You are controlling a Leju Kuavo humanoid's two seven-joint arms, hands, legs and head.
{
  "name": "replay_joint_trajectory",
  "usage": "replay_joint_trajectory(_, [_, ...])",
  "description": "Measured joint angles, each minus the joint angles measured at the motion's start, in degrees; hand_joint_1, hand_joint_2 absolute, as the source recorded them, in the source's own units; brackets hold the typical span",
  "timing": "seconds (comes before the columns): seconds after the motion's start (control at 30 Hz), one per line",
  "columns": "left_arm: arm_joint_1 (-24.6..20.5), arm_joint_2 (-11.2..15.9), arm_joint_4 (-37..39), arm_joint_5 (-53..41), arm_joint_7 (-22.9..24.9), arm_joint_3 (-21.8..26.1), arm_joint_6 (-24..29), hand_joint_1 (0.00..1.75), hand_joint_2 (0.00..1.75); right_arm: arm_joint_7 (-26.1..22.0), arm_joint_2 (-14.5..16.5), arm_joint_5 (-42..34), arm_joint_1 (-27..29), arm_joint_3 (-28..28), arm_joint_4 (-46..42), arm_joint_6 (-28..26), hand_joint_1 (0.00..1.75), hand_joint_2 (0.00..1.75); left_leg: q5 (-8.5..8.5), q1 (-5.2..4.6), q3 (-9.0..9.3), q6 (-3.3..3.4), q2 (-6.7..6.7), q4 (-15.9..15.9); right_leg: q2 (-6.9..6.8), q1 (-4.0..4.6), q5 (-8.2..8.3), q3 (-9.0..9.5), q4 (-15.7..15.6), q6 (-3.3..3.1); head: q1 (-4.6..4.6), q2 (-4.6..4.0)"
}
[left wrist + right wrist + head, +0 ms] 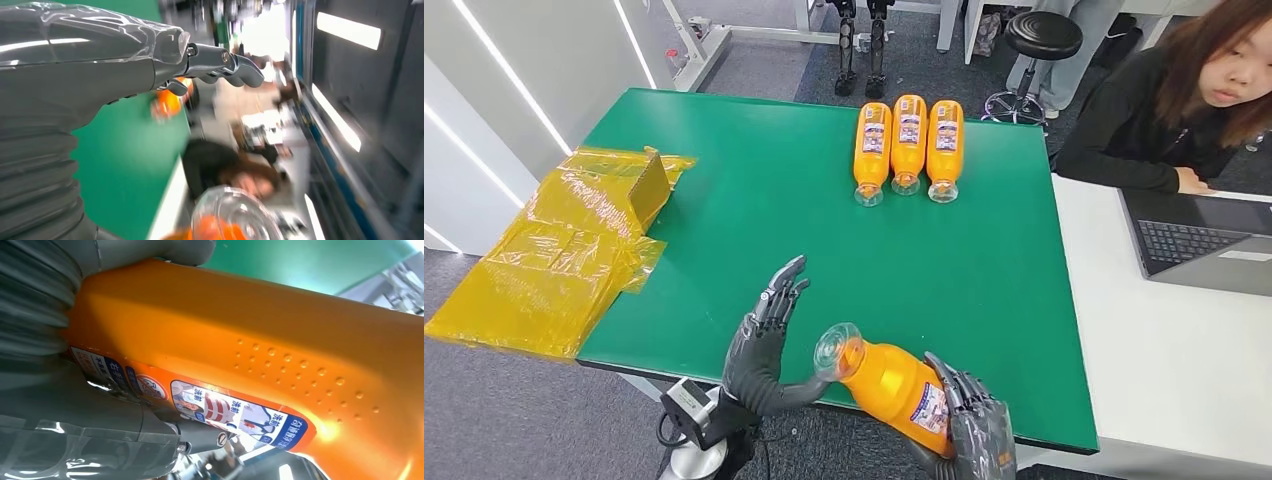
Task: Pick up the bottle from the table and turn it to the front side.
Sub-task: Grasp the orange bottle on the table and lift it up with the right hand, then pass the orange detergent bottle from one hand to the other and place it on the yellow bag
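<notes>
Far left: crinkled yellow plastic film bags [554, 250] hang over the edge of the matte green table top [754, 190]. Not in play.

Left hand [764, 335] is near the front table edge, fingers apart and pointing up, holding nothing. Its thumb side sits just beside the bottle's cap.

Orange plastic bottle with a clear cap [889, 385] is lifted off the table, tilted, cap toward the left hand. Right hand [969, 420] grips its lower body. Right wrist view: smooth glossy shell, a patch of raised dots, printed label [235, 412] at the fingers (label faces part sideways).

Step, I judge: pick-up done, turn in hand. Next needs a roll about the long axis, left hand likely steadying the cap end.

Far side: three matching orange bottles [909, 145] lie in a row, labels up.

Right: person at a laptop [1199, 240], white desk.
</notes>
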Motion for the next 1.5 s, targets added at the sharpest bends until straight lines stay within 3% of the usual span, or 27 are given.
replay_joint_trajectory(0.2, [-2.35,-1.17,2.4,15.61,4.79,-0.36,-19.34,0.0,1.75,-4.45,5.35,2.68,-0.62,-0.52,0.23,0.0,1.75,1.75,0.01,0.0,0.0,-0.01,0.0,0.0,0.01,0.01,0.01,0.0,0.02,-0.02,-0.01,0.0])
replay_joint_trajectory(0.4, [-4.94,-1.68,5.03,26.75,10.2,-2.71,-29.25,0.0,1.75,-3.86,9.08,3.55,-3.39,-0.56,1.75,0.0,1.75,1.75,0.02,0.0,0.01,-0.01,0.03,0.0,0.01,0.0,0.03,0.01,0.03,-0.04,-0.01,0.0])
replay_joint_trajectory(0.7, [-6.7,-1.74,7.32,32.49,13.18,-5.19,-32.7,0.0,1.75,-2.58,9.79,4.17,-3.95,-0.45,2.25,0.0,1.75,1.75,0.01,-0.01,0.01,-0.01,0.04,0.0,0.02,0.0,0.03,0.0,0.02,-0.04,-0.01,0.0])
replay_joint_trajectory(0.73, [-6.87,-1.72,7.51,33.21,13.41,-5.38,-32.94,0.13,1.75,-2.49,9.8,4.46,-3.92,-0.45,2.19,0.0,1.75,1.75,0.01,-0.01,0.01,-0.01,0.04,0.0,0.03,0.0,0.03,0.0,0.02,-0.04,-0.01,0.0])
replay_joint_trajectory(0.83, [-7.63,-1.52,8.15,34.19,13.67,-6.14,-32.97,1.43,1.75,-1.83,9.83,5.38,-3.75,-0.45,1.85,0.0,1.75,1.75,0.01,-0.01,0.01,-0.01,0.04,0.0,0.03,0.0,0.03,-0.01,0.02,-0.04,-0.01,0.0])
replay_joint_trajectory(0.87, [-7.94,-1.37,8.33,34.22,13.67,-6.46,-32.75,1.74,1.75,-1.45,9.83,5.59,-3.68,-0.45,1.73,0.0,1.75,1.75,0.01,-0.01,0.01,-0.01,0.04,0.0,0.03,0.0,0.03,-0.01,0.02,-0.04,0.0,0.0])
replay_joint_trajectory(1.2, [-9.25,-0.57,9.12,32.2,12.1,-7.81,-29.08,1.75,1.75,0.06,9.81,5.7,-3.44,-0.46,1.25,0.01,1.75,1.75,0.01,-0.01,0.02,-0.01,0.07,0.0,0.05,0.0,0.03,-0.01,0.03,-0.04,-0.01,0.0])
replay_joint_trajectory(1.5, [-10.16,-0.3,9.27,27.15,10.32,-7.79,-24.32,1.75,1.75,2.94,8.67,-1.3,-3.79,1.51,1.26,3.24,1.75,1.75,0.01,-0.01,0.02,-0.01,0.06,0.0,0.05,0.0,0.03,0.0,0.02,-0.04,-0.01,0.0])
